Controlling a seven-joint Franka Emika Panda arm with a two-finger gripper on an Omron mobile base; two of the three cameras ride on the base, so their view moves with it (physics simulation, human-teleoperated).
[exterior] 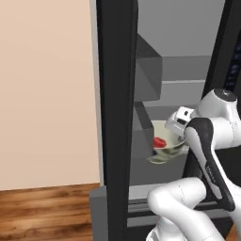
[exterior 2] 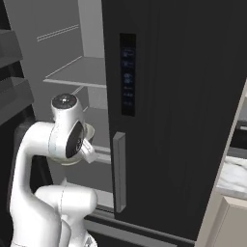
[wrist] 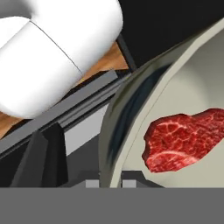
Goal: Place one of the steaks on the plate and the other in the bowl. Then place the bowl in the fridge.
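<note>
Grey shelves of the open fridge (exterior: 188, 70) fill the background before you, between its black doors; the small panel (exterior 2: 128, 72) on the right-hand door carries marks too small to read. Your gripper (exterior: 175, 128) is clamped on the rim of the bowl (exterior: 165, 149), held inside the fridge opening with one steak (wrist: 186, 139) lying in it.

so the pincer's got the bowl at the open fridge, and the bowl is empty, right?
Not empty. The hand view shows a red steak lying inside the bowl; the left base view shows it too. The rest holds: the pincer grips the bowl's rim at the open fridge.
</note>
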